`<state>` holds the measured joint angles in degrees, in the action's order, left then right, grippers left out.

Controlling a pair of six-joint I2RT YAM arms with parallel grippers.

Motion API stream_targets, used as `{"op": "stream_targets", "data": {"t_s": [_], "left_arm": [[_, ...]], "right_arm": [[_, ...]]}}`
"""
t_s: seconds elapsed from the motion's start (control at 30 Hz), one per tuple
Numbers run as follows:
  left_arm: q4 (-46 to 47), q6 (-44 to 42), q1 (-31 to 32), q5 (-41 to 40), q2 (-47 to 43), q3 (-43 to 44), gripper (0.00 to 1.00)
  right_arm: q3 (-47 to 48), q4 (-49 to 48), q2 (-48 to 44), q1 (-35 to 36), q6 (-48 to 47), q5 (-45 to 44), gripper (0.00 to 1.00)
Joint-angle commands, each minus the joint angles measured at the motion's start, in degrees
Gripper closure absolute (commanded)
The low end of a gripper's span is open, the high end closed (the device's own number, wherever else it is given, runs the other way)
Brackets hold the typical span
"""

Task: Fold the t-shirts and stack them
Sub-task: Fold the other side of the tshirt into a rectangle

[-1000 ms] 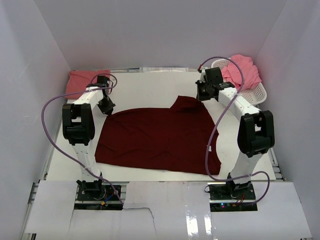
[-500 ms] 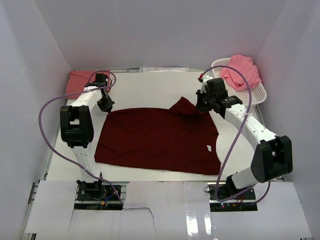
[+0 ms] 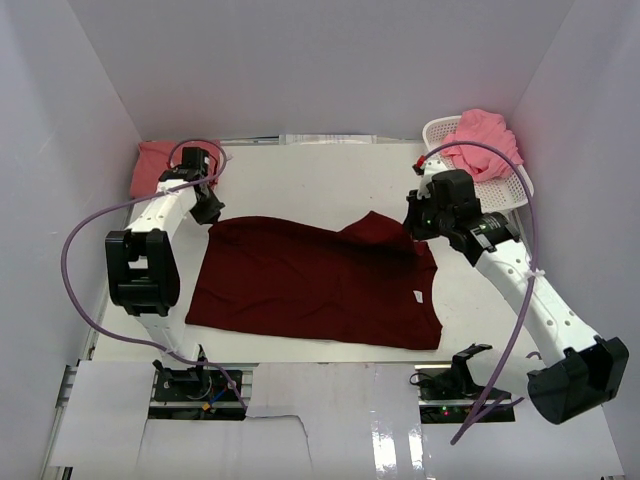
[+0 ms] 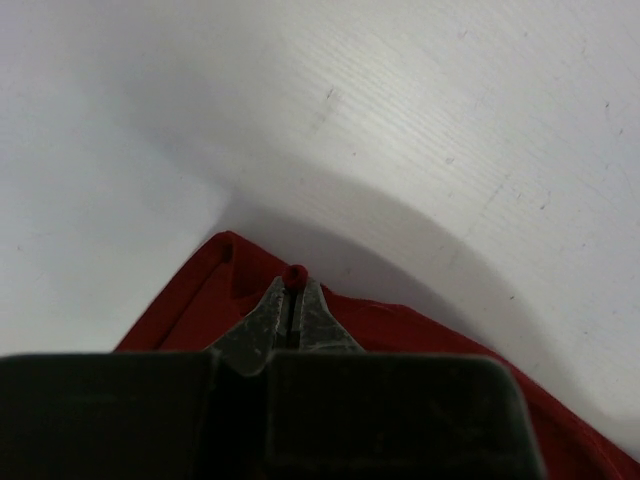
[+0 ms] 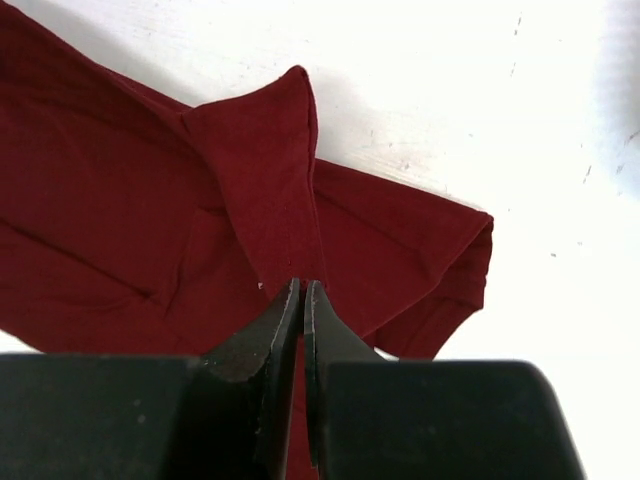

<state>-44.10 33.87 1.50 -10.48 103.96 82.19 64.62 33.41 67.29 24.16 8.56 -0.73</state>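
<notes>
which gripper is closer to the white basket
Right. The right gripper is just below and left of the basket in the top view; the left gripper is across the table, near the pink shirt at far left.

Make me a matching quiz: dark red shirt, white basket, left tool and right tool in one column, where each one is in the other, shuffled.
1. dark red shirt
2. white basket
3. left tool
4. right tool

a. far right corner of the table
b. pinching the shirt's far left corner
c. spread across the middle of the table
d. pinching the shirt's far right edge

Pairs: 1c, 2a, 3b, 4d.
</notes>
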Motion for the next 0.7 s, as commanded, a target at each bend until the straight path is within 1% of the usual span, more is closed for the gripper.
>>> {"op": "stream_targets", "data": {"t_s": [0.0, 0.17, 0.3, 0.43, 0.63, 0.67], "left_arm": [[0.85, 0.41, -0.35, 0.46, -4.9, -3.17, 1.0], [2.34, 0.85, -0.35, 0.37, -8.33, -10.8, 1.0], [2.96, 0.85, -0.35, -0.42, -10.88, -14.68, 1.0], [2.87, 0.15, -0.44, -1.65, -12.37, -16.44, 1.0], [1.3, -2.05, -0.53, -7.35, -12.21, -16.36, 1.0], [1.12, -2.31, -0.53, -8.14, -11.86, -16.28, 1.0]], "right_arm": [[-0.63, 4.29, -3.21, 0.62, 1.46, -0.5, 0.92], [-1.34, 8.86, -6.11, 1.85, 2.34, 0.03, 0.92], [-2.13, 12.29, -9.09, 2.99, 4.09, -0.15, 0.92], [-3.62, 16.07, -11.3, 3.7, 5.41, -0.06, 0.92], [-7.93, 19.59, -14.11, 5.28, 7.87, 0.12, 0.92], [-8.54, 19.68, -14.98, 5.37, 8.05, 2.21, 0.92]]}}
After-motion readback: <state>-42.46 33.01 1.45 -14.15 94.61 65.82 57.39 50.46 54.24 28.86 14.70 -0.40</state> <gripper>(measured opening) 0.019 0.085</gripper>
